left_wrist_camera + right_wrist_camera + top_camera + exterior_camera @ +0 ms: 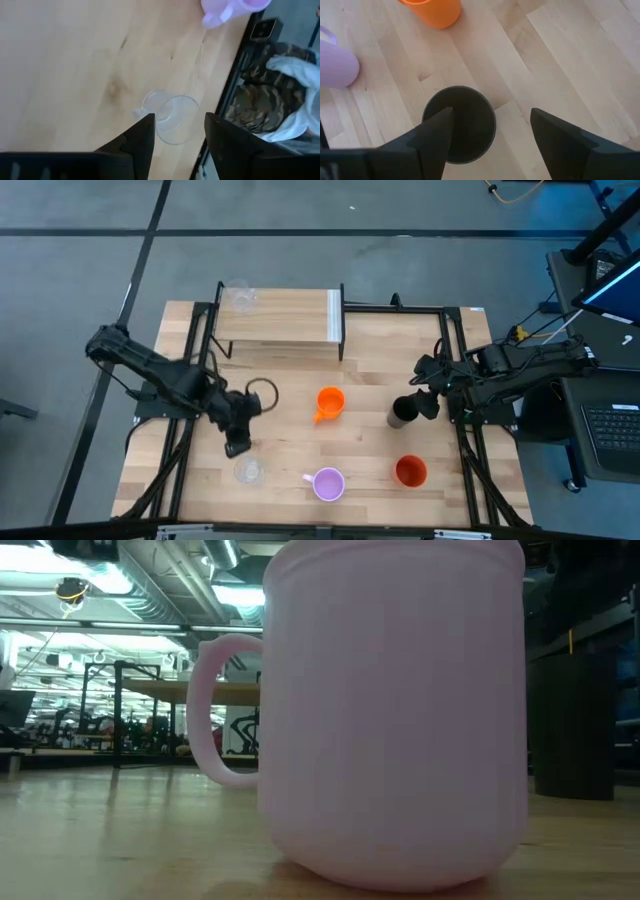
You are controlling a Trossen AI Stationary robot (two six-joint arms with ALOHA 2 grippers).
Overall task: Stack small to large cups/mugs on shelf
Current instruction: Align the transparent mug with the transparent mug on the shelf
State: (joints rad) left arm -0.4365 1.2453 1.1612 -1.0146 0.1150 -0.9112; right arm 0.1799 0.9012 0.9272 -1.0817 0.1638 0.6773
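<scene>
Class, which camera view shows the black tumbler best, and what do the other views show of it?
The right wrist view: the black tumbler sits upright, its mouth open, below the open right gripper fingers. The high view shows it small. The low and left wrist views miss it.

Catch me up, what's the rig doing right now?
Sorting cups onto the low light-wood shelf, which holds one clear glass at its far left corner. The left gripper hangs open over the second clear glass near the table's front-left edge. The right gripper is open above the black tumbler. The orange handled mug, lilac handled mug and red-orange handleless cup sit untouched on the table.
</scene>
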